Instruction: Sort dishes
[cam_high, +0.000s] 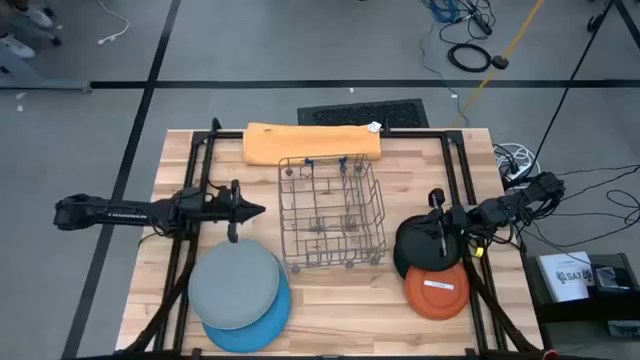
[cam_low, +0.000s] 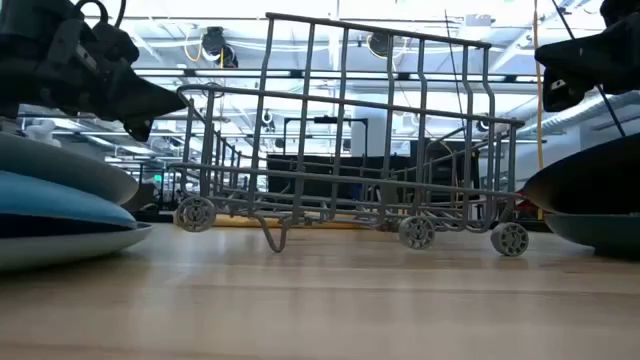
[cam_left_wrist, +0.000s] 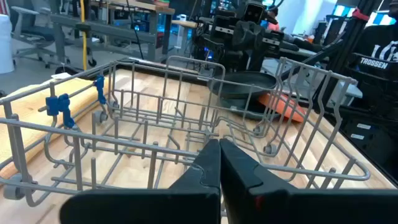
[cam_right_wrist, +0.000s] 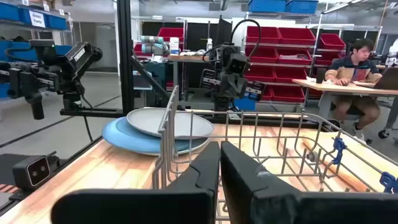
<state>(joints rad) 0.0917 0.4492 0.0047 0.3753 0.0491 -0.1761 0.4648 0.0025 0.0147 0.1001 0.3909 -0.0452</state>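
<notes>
Beyond the closed right tool (cam_right_wrist: 219, 163) and wire rack (cam_right_wrist: 273, 143), a grey plate (cam_right_wrist: 169, 122) rests on a blue plate (cam_right_wrist: 124, 135).

From my remote station I read one brand word only: "TROSSEN", in white capitals on a dark panel (cam_left_wrist: 378, 60) at the edge of the left wrist view, with a partial white logo mark above it that I cannot make out. The orange plate (cam_high: 437, 291) carries a white sticker (cam_high: 437, 284) with print on it; from the high view I cannot read that print. A white box (cam_high: 567, 275) beside the counter (cam_high: 340, 300) shows dark markings that look like "SA7". A white label on a blue bin in the right wrist view carries a word that I cannot read for certain.
</notes>
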